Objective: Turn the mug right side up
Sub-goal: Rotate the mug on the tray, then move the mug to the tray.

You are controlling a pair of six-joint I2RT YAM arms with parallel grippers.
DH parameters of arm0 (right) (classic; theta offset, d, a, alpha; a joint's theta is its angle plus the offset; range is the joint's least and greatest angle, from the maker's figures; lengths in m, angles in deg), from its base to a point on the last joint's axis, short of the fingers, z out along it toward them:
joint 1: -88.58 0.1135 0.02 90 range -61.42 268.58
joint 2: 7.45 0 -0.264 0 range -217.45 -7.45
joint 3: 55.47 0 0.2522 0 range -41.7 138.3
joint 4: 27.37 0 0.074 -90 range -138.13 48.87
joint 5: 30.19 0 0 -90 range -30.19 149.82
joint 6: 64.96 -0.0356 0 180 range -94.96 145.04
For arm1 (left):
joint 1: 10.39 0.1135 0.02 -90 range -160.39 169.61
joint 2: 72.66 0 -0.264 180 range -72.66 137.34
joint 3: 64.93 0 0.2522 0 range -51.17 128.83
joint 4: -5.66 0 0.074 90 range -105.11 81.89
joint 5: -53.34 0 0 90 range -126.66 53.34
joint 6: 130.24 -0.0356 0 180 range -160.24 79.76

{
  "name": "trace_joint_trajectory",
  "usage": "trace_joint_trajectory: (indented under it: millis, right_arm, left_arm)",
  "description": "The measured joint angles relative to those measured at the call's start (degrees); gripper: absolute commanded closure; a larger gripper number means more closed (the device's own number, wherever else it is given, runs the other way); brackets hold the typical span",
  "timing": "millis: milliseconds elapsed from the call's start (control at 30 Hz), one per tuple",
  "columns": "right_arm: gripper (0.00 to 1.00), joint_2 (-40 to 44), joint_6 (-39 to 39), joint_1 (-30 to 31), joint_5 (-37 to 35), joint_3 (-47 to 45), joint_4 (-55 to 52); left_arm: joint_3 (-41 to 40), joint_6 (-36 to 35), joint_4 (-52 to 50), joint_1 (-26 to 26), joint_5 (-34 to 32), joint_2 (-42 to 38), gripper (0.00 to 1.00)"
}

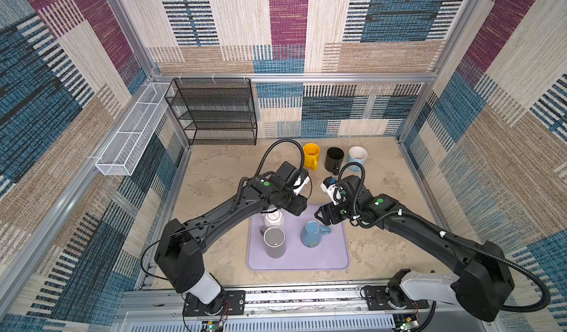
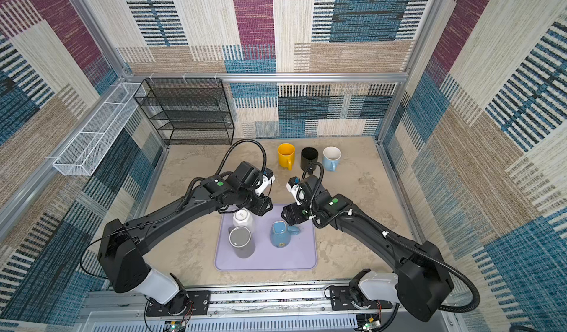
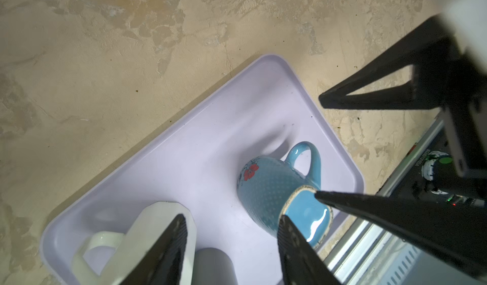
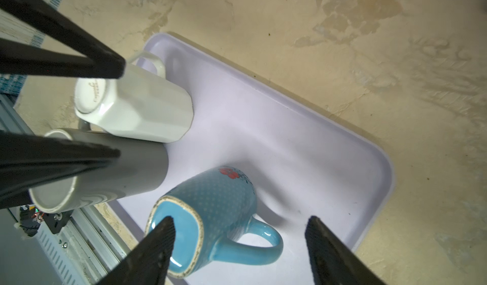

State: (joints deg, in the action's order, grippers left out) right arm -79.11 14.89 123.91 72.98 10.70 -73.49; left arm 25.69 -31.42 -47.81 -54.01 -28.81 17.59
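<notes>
Three mugs stand upside down on the lavender tray. The blue flowered mug has its base up and its handle toward the right arm. My right gripper hangs open just above that handle, touching nothing. A white faceted mug and a grey mug stand side by side. My left gripper hovers to the right of the white mug, jaws apart and empty.
Upright at the back of the table stand a yellow mug, a black mug and a pale blue mug. A black wire shelf fills the back left corner. A white wire basket hangs on the left wall.
</notes>
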Motion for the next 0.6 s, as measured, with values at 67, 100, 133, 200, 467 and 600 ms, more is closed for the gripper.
trace_joint_trajectory:
  millis: [67, 100, 133, 200, 467, 600]
  right_arm:
    - [0.04, 0.9, 0.0, 0.0, 1.3, 0.0, 0.0]
    - [0.02, 1.2, 0.1, 0.0, 2.2, 0.0, 0.0]
    - [0.00, 1.3, 0.5, 0.2, 3.1, -0.2, 0.1]
    - [0.00, 1.3, 1.2, 0.7, 4.4, -0.6, 0.1]
    - [0.01, -1.4, 4.3, 5.4, 6.4, -1.0, 0.2]
    - [0.01, -3.9, 5.5, 7.6, 5.7, -1.0, 0.2]
  left_arm:
    - [-0.3, 0.0, 0.0, 0.0, 0.0, -0.3, 0.44]
    - [-0.3, 0.0, 0.1, 0.0, 0.0, -0.4, 0.44]
    - [-0.3, 0.0, 0.2, 0.0, -0.1, -0.4, 0.44]
    - [-0.4, 0.0, 0.3, 0.0, -0.2, -0.5, 0.44]
    - [-0.5, 0.0, 0.4, 0.0, -0.2, -0.7, 0.44]
    - [-0.5, -0.2, 0.2, 0.0, -0.5, -0.7, 0.44]
